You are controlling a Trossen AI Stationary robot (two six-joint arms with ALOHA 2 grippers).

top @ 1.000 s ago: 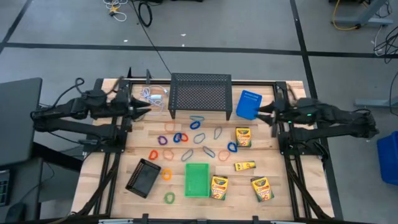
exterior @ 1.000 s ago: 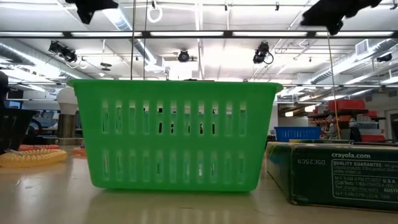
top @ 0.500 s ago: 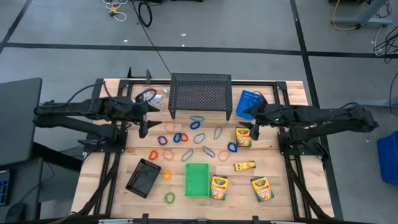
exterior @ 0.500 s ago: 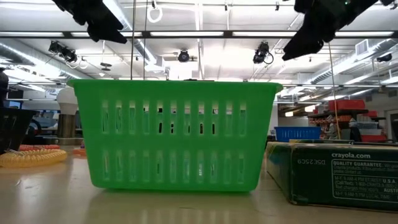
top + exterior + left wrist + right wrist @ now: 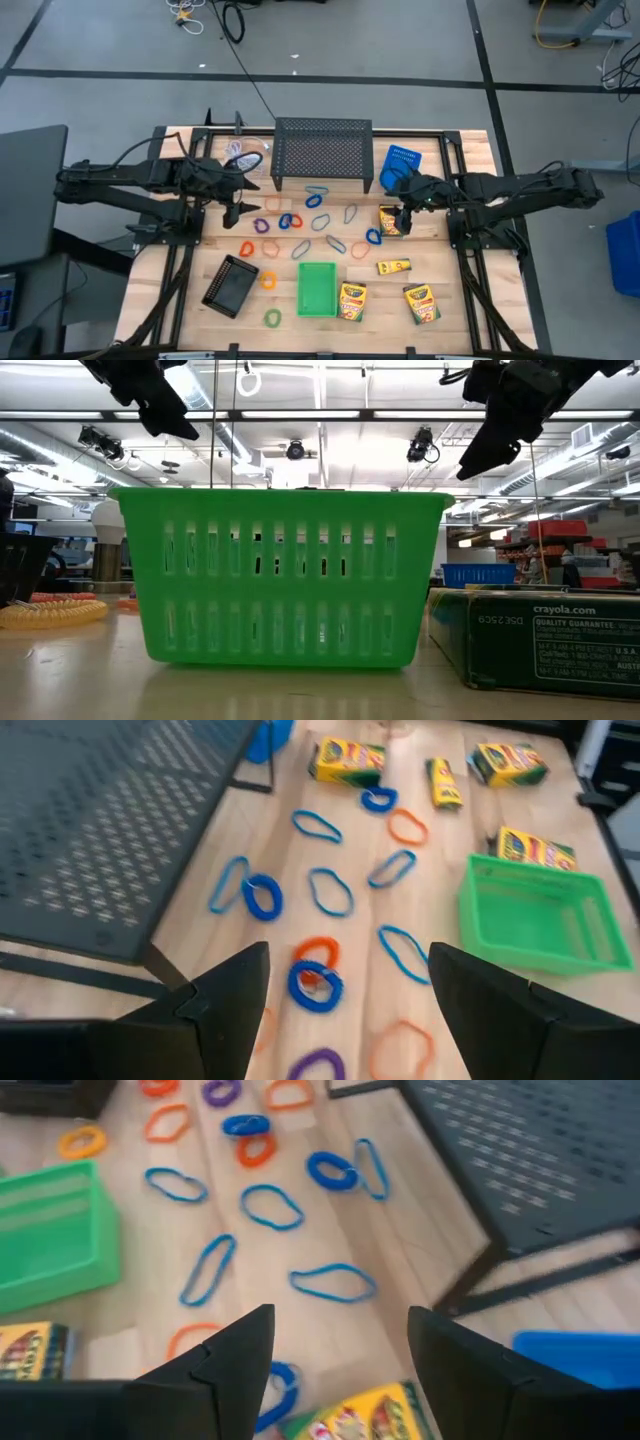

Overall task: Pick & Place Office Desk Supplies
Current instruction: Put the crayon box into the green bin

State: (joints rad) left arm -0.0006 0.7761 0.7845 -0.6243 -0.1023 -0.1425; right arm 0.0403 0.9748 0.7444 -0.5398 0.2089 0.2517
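Grey concrete floor [image 5: 400,40] with dark tape lines [image 5: 300,78]; loose cables [image 5: 232,20] lie on it beyond the table's far edge. Light wood plank table [image 5: 470,330]. Overhead: white ceiling, long strip lights [image 5: 330,415], ducting [image 5: 560,465]. Shelving [image 5: 545,550] at the room's right side.

Wooden table [image 5: 160,280] with crayon boxes [image 5: 351,301], coloured loops [image 5: 330,222], green basket [image 5: 317,289].

Bright, even overhead light, soft shadows; both wrist views slightly blurred
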